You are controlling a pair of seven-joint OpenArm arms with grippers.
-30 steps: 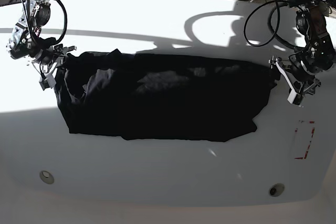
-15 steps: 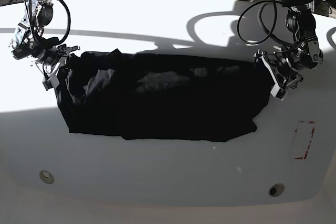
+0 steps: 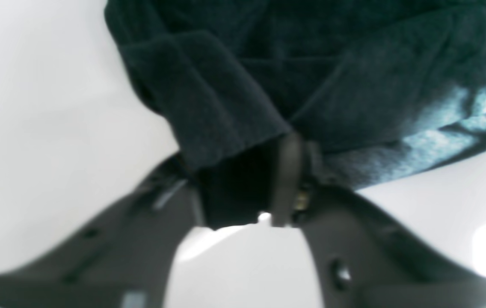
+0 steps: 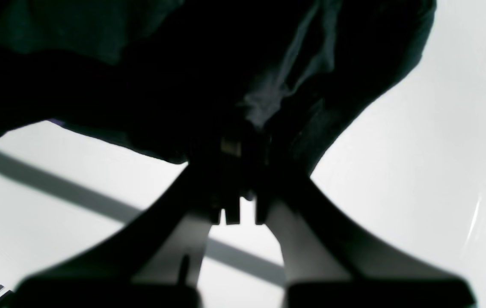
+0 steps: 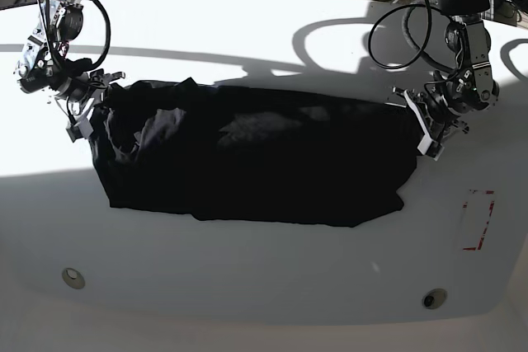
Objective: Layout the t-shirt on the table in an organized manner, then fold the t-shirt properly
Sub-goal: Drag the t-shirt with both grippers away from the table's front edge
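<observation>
The black shirt [image 5: 247,154] lies spread wide across the white counter [image 5: 264,39], wrinkled at one end; the left tool [image 3: 243,192] pinches its edge, and the right tool [image 4: 236,171] is clamped on the opposite edge
</observation>
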